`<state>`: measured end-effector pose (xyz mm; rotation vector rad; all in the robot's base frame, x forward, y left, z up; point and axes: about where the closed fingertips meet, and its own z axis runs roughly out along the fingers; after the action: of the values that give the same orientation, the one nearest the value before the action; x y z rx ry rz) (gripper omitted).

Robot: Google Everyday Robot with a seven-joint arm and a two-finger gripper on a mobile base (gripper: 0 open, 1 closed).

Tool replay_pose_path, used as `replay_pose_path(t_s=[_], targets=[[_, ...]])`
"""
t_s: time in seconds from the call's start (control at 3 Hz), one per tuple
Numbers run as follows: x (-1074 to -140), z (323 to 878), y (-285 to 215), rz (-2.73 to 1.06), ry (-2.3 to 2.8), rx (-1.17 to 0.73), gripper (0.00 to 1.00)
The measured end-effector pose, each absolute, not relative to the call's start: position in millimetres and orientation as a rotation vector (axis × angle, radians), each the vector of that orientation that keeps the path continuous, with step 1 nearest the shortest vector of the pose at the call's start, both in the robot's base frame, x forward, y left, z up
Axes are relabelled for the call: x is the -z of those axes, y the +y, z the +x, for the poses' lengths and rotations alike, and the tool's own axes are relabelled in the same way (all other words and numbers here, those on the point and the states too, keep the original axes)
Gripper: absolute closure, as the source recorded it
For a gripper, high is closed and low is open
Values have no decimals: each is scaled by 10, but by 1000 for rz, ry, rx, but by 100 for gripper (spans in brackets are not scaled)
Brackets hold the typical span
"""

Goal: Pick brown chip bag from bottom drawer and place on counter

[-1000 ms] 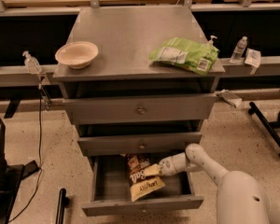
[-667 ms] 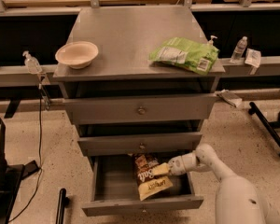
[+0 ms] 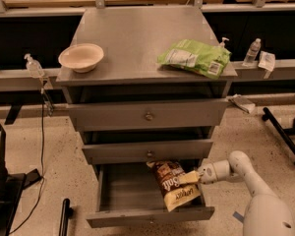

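Brown bag [image 3: 176, 185] hangs tilted over the open bottom drawer [image 3: 147, 215], with the gripper [image 3: 195, 177] clamped on its right edge; looks like mid-lift. Next, probably: pull it outward, then raise to the counter [image 3: 137, 33], landing between bowl [image 3: 81, 57] and green bag [image 3: 194, 58]. Versus 0.7 s ago, the bag has shifted right.
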<state>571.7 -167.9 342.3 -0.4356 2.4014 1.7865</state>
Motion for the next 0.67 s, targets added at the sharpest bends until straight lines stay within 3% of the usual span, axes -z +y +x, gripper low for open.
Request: replay_pose_path(t_s=[0.67], targets=[[-3438, 5512, -1694, -439, 2426, -1750, 100]])
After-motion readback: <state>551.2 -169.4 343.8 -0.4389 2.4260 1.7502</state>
